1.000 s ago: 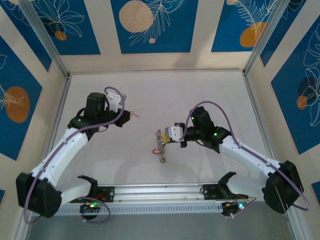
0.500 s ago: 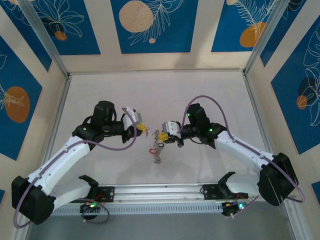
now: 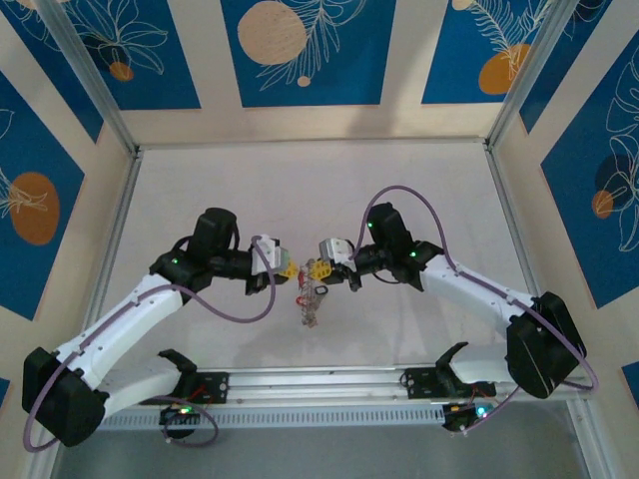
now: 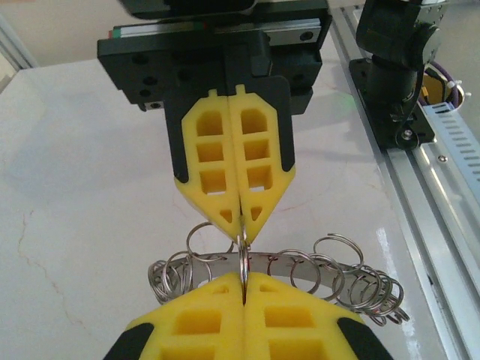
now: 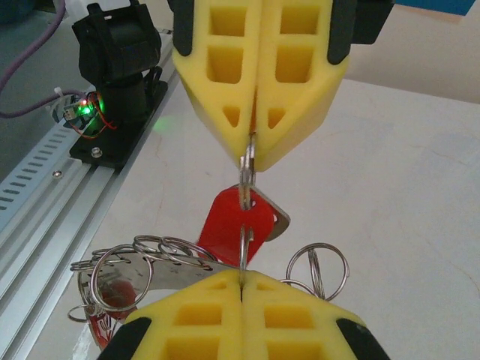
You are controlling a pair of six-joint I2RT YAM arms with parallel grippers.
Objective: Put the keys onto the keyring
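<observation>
My left gripper (image 3: pixel 291 267) and right gripper (image 3: pixel 318 269) meet tip to tip above the table's middle, both shut. The grey metal keyring (image 3: pixel 315 304), its rim strung with several small wire loops, hangs below them. In the right wrist view my right gripper (image 5: pixel 241 276) pinches a thin loop of the keyring (image 5: pixel 172 274). Opposite, the left gripper (image 5: pixel 251 154) pinches a thin metal piece that carries a red-headed key (image 5: pixel 232 221). In the left wrist view my left gripper (image 4: pixel 244 289) faces the right gripper (image 4: pixel 240 229), an edge-on loop between them, the keyring (image 4: pixel 289 264) behind.
Another red key head (image 5: pixel 97 324) shows under the keyring band. An aluminium rail (image 3: pixel 319 384) with both arm bases runs along the near edge. Metal frame posts (image 3: pixel 118 140) and patterned walls enclose the white table (image 3: pixel 319 190).
The left arm swung right toward the centre with the key. The right gripper shifted slightly left with the keyring. The two grippers now stand tip to tip.
</observation>
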